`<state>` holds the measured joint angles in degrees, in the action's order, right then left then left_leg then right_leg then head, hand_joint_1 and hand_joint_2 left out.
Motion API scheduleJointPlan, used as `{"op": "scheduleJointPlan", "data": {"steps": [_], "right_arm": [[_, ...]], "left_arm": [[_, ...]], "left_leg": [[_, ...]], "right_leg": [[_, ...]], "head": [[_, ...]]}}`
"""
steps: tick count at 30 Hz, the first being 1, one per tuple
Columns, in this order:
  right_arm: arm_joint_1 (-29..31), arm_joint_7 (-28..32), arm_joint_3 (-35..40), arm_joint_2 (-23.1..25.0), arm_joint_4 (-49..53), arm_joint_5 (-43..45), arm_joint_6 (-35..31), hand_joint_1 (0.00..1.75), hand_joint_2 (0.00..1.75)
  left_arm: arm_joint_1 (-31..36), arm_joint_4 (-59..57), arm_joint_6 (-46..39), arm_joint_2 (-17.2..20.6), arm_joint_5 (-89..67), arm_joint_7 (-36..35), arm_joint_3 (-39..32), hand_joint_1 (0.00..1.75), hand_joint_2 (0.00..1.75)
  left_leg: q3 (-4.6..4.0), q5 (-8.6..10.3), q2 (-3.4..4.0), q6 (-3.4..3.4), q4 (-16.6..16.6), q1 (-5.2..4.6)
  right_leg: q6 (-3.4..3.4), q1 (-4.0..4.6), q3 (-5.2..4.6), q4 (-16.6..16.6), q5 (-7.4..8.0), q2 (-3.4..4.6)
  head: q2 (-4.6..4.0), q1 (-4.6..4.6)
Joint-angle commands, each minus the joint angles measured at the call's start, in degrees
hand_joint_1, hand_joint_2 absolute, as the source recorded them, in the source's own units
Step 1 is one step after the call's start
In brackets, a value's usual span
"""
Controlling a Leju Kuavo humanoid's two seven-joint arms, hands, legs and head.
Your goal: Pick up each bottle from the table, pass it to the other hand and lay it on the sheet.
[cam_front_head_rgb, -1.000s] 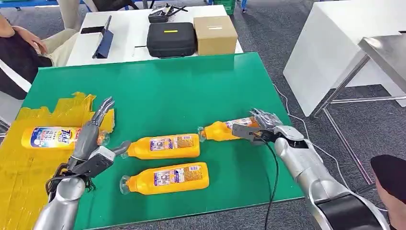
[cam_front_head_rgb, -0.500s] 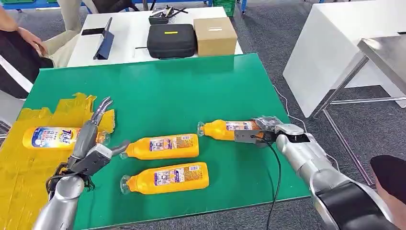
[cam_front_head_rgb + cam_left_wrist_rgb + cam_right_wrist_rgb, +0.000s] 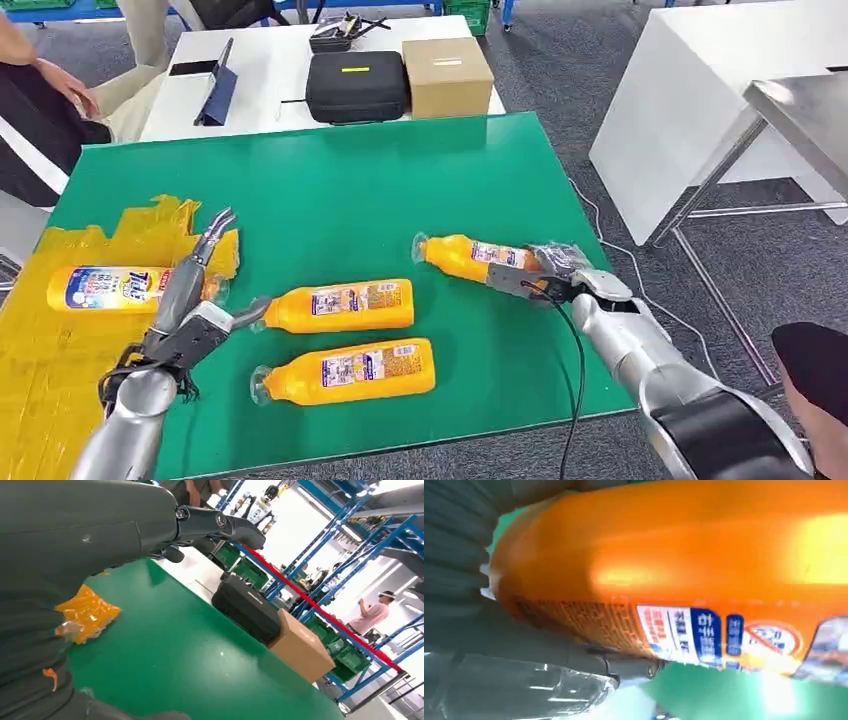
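Head view: the right hand point(image 3: 553, 275) grips the base of a bottle point(image 3: 470, 257) near the right edge of the green table point(image 3: 400, 180); the bottle lies at a slant, cap toward the table's middle. The left hand point(image 3: 195, 300) is empty, fingers spread wide, over the near left part of the table beside the yellow sheet point(image 3: 60, 350). One bottle, the sheet bottle point(image 3: 110, 287), lies on the sheet at the left edge. Two more, the middle bottle point(image 3: 340, 306) and the near bottle point(image 3: 350, 371), lie side by side, caps toward the left hand. A black case point(image 3: 357, 85) and a carton point(image 3: 447, 75) stand on the white table beyond the far edge.

Left wrist view: fingers point(image 3: 220, 522) extended above the green surface, holding nothing.

Right wrist view: the orange bottle point(image 3: 684, 555) sits in the hand's grasp, label in view
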<state>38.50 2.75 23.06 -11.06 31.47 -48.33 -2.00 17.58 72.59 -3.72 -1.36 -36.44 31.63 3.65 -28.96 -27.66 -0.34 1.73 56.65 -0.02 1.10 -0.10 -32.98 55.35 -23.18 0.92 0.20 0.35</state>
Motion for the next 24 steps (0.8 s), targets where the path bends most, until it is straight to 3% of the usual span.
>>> {"op": "scheduleJointPlan", "data": {"steps": [1, 5, 9, 13, 17, 24], "right_arm": [[-6.8, 1.9, -12.2, 6.1, 11.9, 5.0, -8.7, 1.75, 1.75], [-12.9, 3.3, -16.8, 8.5, 23.8, 7.6, -14.1, 1.75, 1.75], [-16.5, 9.2, -18.7, 12.0, 29.7, 11.1, -20.7, 1.75, 1.75], [-16.5, 9.3, -18.2, 12.7, 29.6, 11.0, -21.2, 1.75, 1.75], [-16.2, 18.7, -17.5, 15.9, 29.6, 19.7, -21.0, 1.75, 1.75], [-16.2, 18.7, -17.5, 15.9, 29.6, 19.7, -21.0, 1.75, 1.75]], "left_arm": [[0.3, -1.2, 1.2, -0.2, -0.4, -0.2, -1.0, 0.0, 1.75], [1.6, -2.6, 2.3, -0.9, 0.1, -1.2, -0.4, 0.0, 1.75], [4.1, -4.5, 7.7, -2.1, 7.2, -2.6, -1.4, 0.0, 1.75], [4.5, -4.3, 8.1, -1.9, 7.6, -2.9, -1.4, 0.0, 1.75], [6.2, -5.0, 15.1, -2.4, 17.6, -7.3, -2.6, 0.0, 1.75], [6.2, -5.0, 15.1, -2.4, 17.6, -7.3, -2.6, 0.0, 1.75]], "left_leg": [[-0.08, -0.01, 0.06, -0.11, 0.0, 0.02], [-0.18, -0.01, -0.07, -0.07, 0.0, 0.03], [-0.43, 0.01, -0.1, -0.07, 0.0, 0.03], [-0.47, -0.02, -0.05, -0.1, 0.0, 0.03], [-0.53, 0.01, -0.01, -0.07, 0.0, 0.03], [-0.53, 0.01, -0.01, -0.07, 0.0, 0.03]], "right_leg": [[-0.04, 0.02, -0.12, 0.0, -0.01, 0.0], [-0.02, 0.03, -0.2, 0.0, -0.02, -0.06], [-0.01, 0.04, -0.45, 0.0, -0.02, -0.1], [-0.02, 0.04, -0.52, 0.0, -0.04, -0.09], [-0.02, 0.02, -0.58, 0.0, -0.01, -0.06], [-0.02, 0.02, -0.58, 0.0, -0.01, -0.06]], "head": [[-0.02, 0.0], [-0.02, -0.02], [-0.02, 0.0], [-0.02, 0.0], [-0.02, 0.0], [-0.02, 0.0]]}}
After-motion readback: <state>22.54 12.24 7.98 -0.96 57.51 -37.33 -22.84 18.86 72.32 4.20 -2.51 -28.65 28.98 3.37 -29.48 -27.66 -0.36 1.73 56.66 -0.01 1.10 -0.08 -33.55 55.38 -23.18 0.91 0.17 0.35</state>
